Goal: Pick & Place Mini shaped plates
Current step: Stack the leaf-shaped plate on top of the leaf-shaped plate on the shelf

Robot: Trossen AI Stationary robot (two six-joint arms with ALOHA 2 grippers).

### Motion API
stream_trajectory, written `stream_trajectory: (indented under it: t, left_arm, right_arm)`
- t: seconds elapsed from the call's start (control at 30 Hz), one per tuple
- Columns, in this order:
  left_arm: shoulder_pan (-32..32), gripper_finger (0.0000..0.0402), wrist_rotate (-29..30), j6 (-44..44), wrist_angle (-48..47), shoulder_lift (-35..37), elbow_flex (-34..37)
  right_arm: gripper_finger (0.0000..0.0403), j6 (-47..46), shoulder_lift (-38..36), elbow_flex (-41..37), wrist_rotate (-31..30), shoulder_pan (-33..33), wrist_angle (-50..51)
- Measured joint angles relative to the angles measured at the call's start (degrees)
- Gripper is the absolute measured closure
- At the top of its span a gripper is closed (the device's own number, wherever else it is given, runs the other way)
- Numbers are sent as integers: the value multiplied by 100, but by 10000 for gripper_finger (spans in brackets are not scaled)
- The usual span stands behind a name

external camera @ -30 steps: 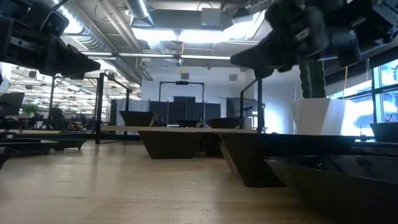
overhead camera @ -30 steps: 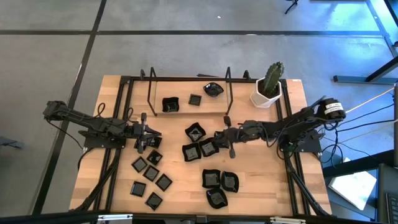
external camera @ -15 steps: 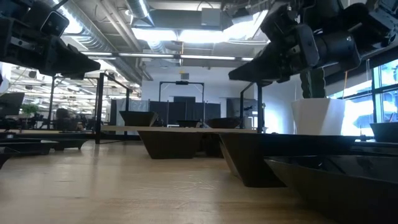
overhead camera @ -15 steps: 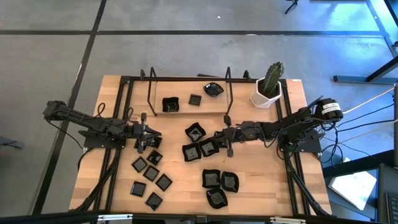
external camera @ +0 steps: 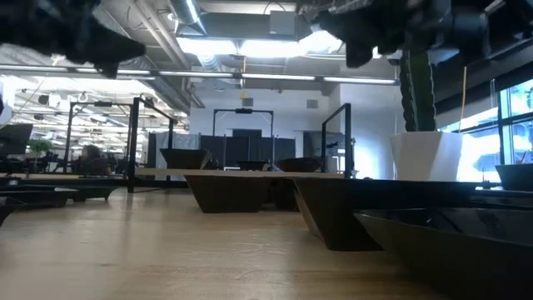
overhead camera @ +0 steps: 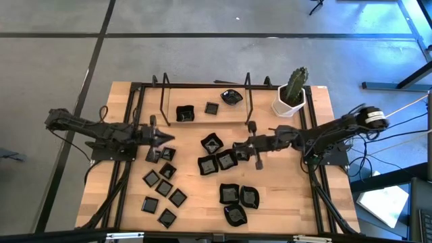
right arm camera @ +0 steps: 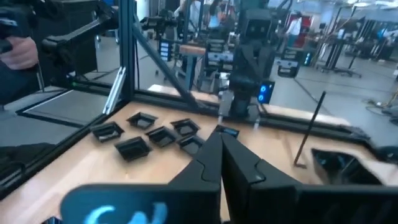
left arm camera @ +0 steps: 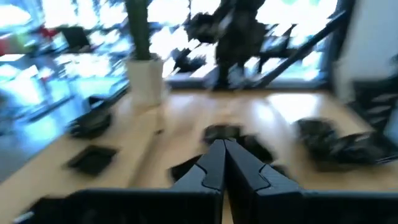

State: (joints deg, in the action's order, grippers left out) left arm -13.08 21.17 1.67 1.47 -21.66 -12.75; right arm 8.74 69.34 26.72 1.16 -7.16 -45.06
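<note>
The mini shaped plates are glossy black dishes spread over the wooden table. Several small flat squares [overhead camera: 164,187] lie at the near left. Four larger raised-rim squares [overhead camera: 217,160] sit in the middle, and three wavy-edged ones [overhead camera: 237,201] lie at the near right. Three more [overhead camera: 185,113] rest on the wooden shelf at the back. My left gripper [overhead camera: 170,138] hangs shut above the small squares, with nothing in it. My right gripper [overhead camera: 235,145] hangs shut above the rightmost of the raised-rim squares, also with nothing in it. Both point level across the table toward each other.
A white pot with a cactus [overhead camera: 291,100] stands at the far right corner. A black metal frame [overhead camera: 206,86] with upright posts borders the shelf and runs along both table sides. Bare wood shows between the plate groups and along the right side.
Both grippers have risen from the table, staying shut with nothing in them; in the low view they have climbed to the picture's top. My right arm has also drawn back a little toward the table's right edge. The plates have not moved.
</note>
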Motion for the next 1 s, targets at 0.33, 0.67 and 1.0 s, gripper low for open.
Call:
stream_trajectory:
  t: [0.33, 0.67, 1.0]
  left_arm:
    - [1137, 399, -123, -497, -989, -2956, -2622]
    - [2872, 397, -2022, -1458, -1076, -6068, -5051]
    - [3543, 371, -2257, -3099, -2233, -8404, -7127]
  right_arm:
    - [399, 56, -532, 0, -3, 0, 374]
    - [399, 58, -1576, 0, 334, 0, 1037]
    - [395, 365, -3030, 0, 504, 0, 1392]
